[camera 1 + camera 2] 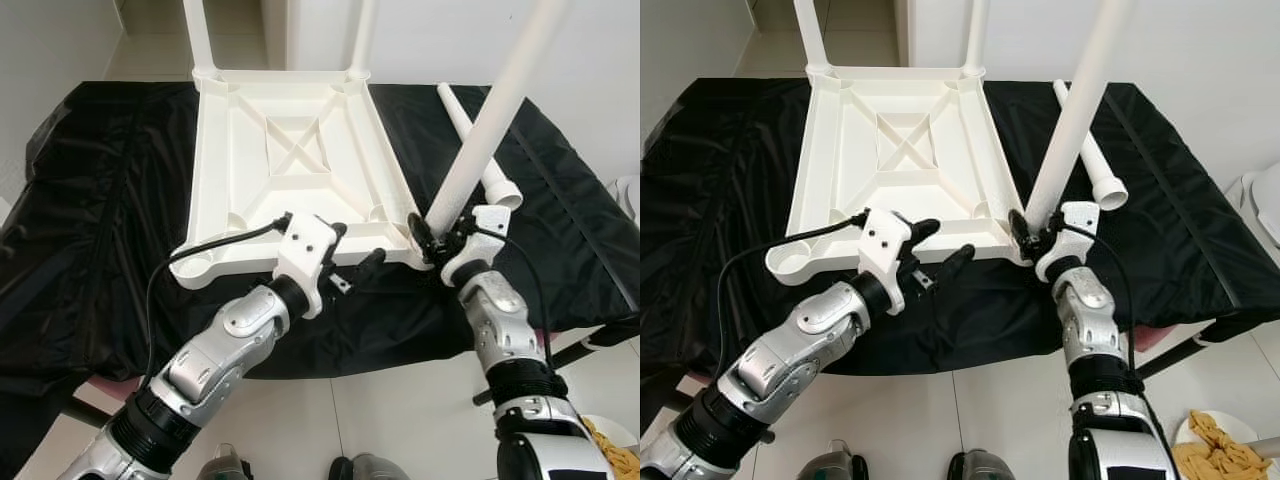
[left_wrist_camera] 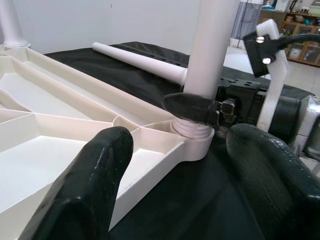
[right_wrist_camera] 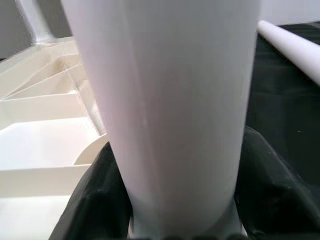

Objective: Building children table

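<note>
The white tabletop (image 1: 290, 170) lay upside down on the black cloth (image 1: 90, 220), ribs upward so its corner sockets could take legs; two legs already stood at the far corners; a third leg (image 1: 485, 140) stood tilted in the near right socket, and the right gripper (image 1: 432, 240) was clenched round its base, probably to seat it; the left gripper (image 1: 930, 250) hovered with fingers spread at the near edge, perhaps to steady the top; a spare leg (image 1: 480, 150) lay on the cloth just beside.
</note>
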Available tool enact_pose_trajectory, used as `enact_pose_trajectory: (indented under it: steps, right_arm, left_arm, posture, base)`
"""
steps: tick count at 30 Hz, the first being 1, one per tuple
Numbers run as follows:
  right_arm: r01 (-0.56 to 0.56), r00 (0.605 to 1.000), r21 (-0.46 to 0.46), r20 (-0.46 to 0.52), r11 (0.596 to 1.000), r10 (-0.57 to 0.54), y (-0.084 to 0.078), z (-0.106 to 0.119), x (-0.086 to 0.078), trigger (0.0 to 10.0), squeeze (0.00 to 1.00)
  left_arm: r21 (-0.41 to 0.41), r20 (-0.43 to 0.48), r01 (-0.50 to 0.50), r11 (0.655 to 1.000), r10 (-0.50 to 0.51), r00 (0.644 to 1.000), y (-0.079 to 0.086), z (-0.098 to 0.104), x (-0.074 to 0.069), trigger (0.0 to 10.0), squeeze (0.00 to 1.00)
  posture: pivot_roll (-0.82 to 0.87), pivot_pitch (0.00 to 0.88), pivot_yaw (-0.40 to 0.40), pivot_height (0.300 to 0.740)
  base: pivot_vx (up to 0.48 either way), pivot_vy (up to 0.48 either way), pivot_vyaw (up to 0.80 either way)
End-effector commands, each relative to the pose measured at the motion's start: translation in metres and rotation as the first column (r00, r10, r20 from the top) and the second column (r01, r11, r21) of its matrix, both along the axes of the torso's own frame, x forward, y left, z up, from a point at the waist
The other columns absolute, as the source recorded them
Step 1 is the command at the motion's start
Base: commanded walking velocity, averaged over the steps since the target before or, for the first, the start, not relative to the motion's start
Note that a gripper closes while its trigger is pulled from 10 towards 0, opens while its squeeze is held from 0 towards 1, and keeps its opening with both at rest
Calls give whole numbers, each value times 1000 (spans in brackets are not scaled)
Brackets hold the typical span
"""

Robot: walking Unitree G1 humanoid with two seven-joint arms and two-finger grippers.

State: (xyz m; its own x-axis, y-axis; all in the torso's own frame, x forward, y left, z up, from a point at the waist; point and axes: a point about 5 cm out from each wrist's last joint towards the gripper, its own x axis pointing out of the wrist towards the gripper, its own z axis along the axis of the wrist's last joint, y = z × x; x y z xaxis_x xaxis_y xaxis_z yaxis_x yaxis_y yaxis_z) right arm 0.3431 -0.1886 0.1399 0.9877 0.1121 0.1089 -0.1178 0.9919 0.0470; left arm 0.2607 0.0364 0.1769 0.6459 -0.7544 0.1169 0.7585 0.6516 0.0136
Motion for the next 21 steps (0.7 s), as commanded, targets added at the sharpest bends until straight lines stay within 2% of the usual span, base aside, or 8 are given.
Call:
enact_pose_trajectory:
  steps: [1, 7, 12, 16, 21]
  right_arm:
    - [114, 992, 24, -57, 993, -112, -3, -7, -2, 10000, 0]
    - [247, 966, 65, -96, 967, -240, 12, -10, -8, 10000, 0]
    - [372, 923, 104, -148, 922, -355, 24, -10, -14, 10000, 0]
    - [395, 911, 101, -169, 913, -376, 33, -10, -18, 10000, 0]
    - [392, 912, 91, -165, 915, -374, 33, -8, -18, 10000, 0]
  left_arm:
    - [21, 9, 227, 974, -227, 974, -8, -2, -10, 10000, 0]
    - [19, 10, 227, 974, -227, 974, -8, -2, -10, 10000, 0]
    - [19, 9, 227, 974, -227, 974, -8, -2, -10, 10000, 0]
    - [19, 11, 225, 974, -225, 974, -8, -1, -10, 10000, 0]
    - [19, 11, 225, 974, -226, 974, -8, -1, -10, 10000, 0]
  posture:
    - [6, 81, -36, 740]
    - [8, 80, -38, 740]
    - [10, 80, -39, 740]
    - [13, 79, -37, 740]
    - [13, 79, -37, 740]
  base:
    - [0, 0, 0]
    - [0, 0, 0]
    - [0, 0, 0]
    - [0, 0, 0]
    - [0, 0, 0]
